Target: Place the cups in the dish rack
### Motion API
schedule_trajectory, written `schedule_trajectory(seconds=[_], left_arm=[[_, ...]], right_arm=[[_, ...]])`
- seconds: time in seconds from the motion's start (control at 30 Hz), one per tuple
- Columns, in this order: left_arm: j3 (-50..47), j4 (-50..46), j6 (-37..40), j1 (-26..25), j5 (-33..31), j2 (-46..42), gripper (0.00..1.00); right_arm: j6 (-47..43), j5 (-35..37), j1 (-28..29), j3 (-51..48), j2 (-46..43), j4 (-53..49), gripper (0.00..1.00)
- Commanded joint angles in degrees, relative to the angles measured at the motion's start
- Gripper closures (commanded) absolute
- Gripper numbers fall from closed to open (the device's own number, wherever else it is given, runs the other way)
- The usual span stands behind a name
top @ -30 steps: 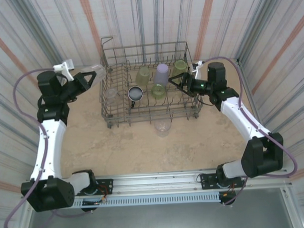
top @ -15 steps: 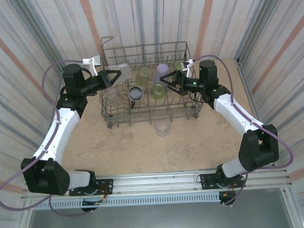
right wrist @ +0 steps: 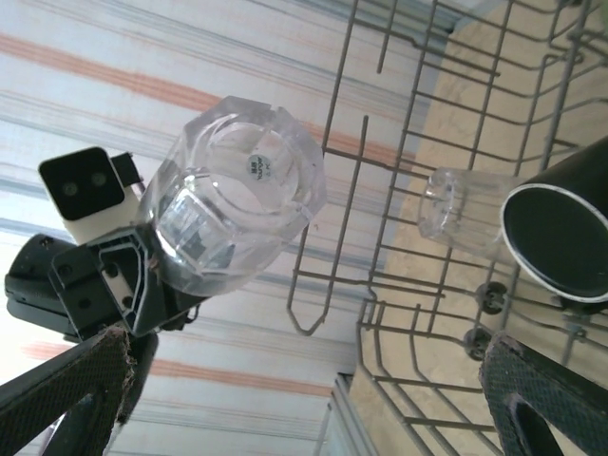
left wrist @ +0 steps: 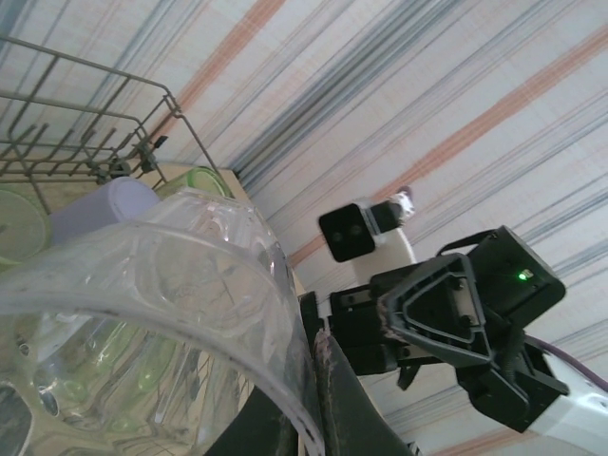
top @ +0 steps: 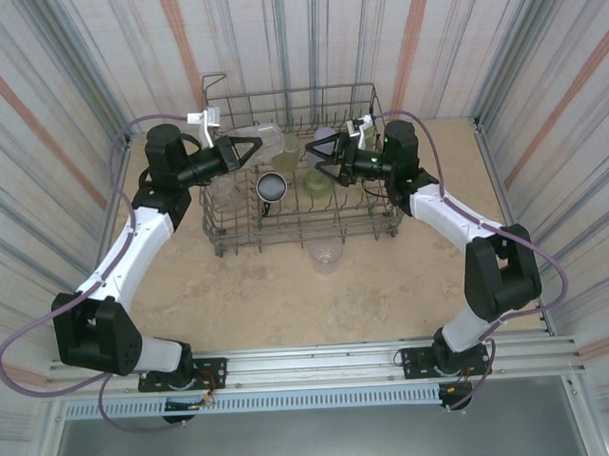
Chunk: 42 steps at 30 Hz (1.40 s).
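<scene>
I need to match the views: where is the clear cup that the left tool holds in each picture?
Top external: cup in the left tool, over the rack's left rear part.
Left wrist: cup fills the lower left, very close; rack wires upper left.
Right wrist: cup upper left of centre, base toward the camera; rack wires just right of it.
Shared landmark: the rack.

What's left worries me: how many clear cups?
3 cups: one in the left gripper, one inside the rack's left end, one on the table in front; others may be hidden.
</scene>
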Motion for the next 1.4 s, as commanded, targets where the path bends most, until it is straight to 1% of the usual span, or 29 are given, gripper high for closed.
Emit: schedule_trajectory(seconds=[0.0,0.13,0.33,0.5,0.63,0.83,0.93,1.0,1.1,1.2,1.37], left_arm=[[1.43,4.84,-0.93,-0.62,2.93,0.60,1.00],[1.36,6.38,-1.66,-0.98,4.12,1.44,1.00],[0.01,11.54,-3.26,-1.31,4.97,2.55,1.00],[0.35,13.44,-3.72,-1.85,5.47,4.02,1.00],[-0.03,15.65,-4.84,-2.30,6.17,5.06,1.00],[-0.21,17.11,-5.84,-3.32,6.00,5.88,1.00],[-0.16,17.98,-7.15,-3.78,5.42,6.14,1.00],[0.01,18.68,-9.35,-3.92,4.81,6.47,1.00],[0.67,18.21,-10.42,-4.47,4.35,6.76,1.00],[0.81,16.89,-10.55,-4.85,3.72,6.50,1.00],[0.42,15.73,-10.64,-4.85,3.37,5.89,1.00]], right_arm=[[7.27,-1.66,0.69,2.74,2.11,9.14,0.01],[9.88,-0.81,1.35,3.85,4.16,12.08,0.01],[14.73,0.88,1.92,4.98,6.48,16.06,0.01],[17.36,2.23,2.65,6.33,7.78,16.19,0.01],[18.14,1.73,3.25,8.69,8.89,14.73,0.01],[19.84,3.43,4.14,9.00,9.55,15.25,0.01],[20.64,4.13,4.49,8.74,9.60,15.46,0.01],[21.46,4.59,4.69,8.56,9.87,16.33,0.00],[22.66,4.90,4.74,8.65,10.56,18.45,0.05],[23.70,5.31,4.79,8.91,11.40,20.39,0.15],[25.95,6.38,4.78,8.22,12.68,24.83,0.27]])
